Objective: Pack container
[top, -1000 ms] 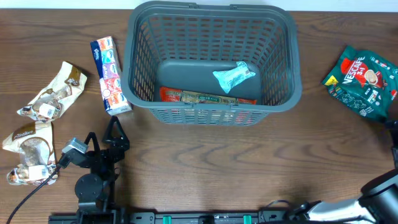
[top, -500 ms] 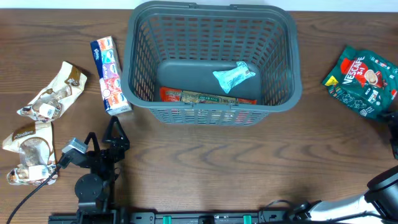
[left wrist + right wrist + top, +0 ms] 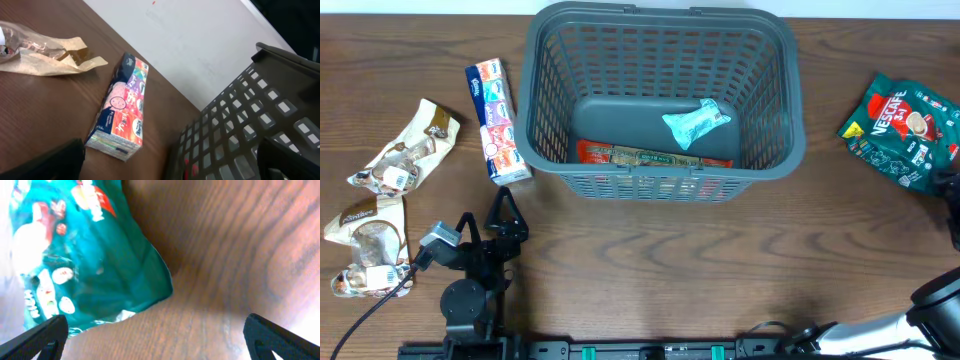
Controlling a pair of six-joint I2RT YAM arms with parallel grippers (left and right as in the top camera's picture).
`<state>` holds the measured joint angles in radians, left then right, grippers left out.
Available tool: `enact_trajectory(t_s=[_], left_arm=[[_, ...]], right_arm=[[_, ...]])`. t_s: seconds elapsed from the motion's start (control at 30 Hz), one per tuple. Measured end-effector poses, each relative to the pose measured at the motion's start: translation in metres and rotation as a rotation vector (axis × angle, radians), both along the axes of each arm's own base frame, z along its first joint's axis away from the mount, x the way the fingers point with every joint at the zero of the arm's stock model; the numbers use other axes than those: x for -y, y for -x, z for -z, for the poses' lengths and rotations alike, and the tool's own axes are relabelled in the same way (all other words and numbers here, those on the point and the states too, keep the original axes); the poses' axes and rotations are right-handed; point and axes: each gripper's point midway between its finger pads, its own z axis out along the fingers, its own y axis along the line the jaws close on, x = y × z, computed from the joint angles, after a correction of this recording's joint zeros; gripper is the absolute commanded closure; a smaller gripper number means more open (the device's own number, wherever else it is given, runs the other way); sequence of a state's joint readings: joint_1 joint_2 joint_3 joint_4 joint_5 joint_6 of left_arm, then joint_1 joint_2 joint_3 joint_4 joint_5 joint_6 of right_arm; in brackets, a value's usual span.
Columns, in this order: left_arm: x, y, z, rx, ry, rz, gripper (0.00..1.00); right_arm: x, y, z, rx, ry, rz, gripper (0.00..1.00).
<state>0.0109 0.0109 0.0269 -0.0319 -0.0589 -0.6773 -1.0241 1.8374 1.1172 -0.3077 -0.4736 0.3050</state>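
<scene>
Basket [image 3: 660, 184]: centre of table [image 3: 720, 265], far side; close to left claw, well apart from right claw.
Left claw [image 3: 506, 212]: wide, empty; near-left of basket, close to tissue pack [image 3: 498, 122].
Right claw [image 3: 160, 342]: wide, empty; far right of basket, over coffee bag [image 3: 75, 255] edge.

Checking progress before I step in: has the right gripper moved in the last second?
Yes. The right gripper has crept up the overhead picture, closer to the green coffee bag.

Black left end effector [image 3: 485, 208], black cable [image 3: 378, 294]
</scene>
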Motion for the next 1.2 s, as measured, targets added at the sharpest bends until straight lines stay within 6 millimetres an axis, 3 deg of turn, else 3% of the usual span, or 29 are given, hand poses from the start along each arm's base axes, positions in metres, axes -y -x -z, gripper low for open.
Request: enact_trajectory(t_s=[0.17, 0.43, 0.7, 1.03, 1.2], left_arm=[[0.000, 0.000, 0.000, 0.000, 0.000, 0.000, 0.02], [0.000, 0.000, 0.000, 0.000, 0.000, 0.000, 0.01], [0.000, 0.000, 0.000, 0.000, 0.000, 0.000, 0.01], [0.000, 0.000, 0.000, 0.000, 0.000, 0.000, 0.01], [0.000, 0.000, 0.000, 0.000, 0.000, 0.000, 0.01]], right_arm=[[0.005, 0.004, 0.001, 0.022, -0.011, 0.010, 0.01], [0.000, 0.004, 0.032, 0.007, -0.085, -0.001, 0.01], [-0.003, -0.022, 0.028, 0.167, -0.097, -0.120, 0.01], [-0.031, -0.048, 0.025, 0.231, -0.094, -0.270, 0.01], [-0.036, -0.052, 0.025, 0.238, -0.090, -0.298, 0.01]])
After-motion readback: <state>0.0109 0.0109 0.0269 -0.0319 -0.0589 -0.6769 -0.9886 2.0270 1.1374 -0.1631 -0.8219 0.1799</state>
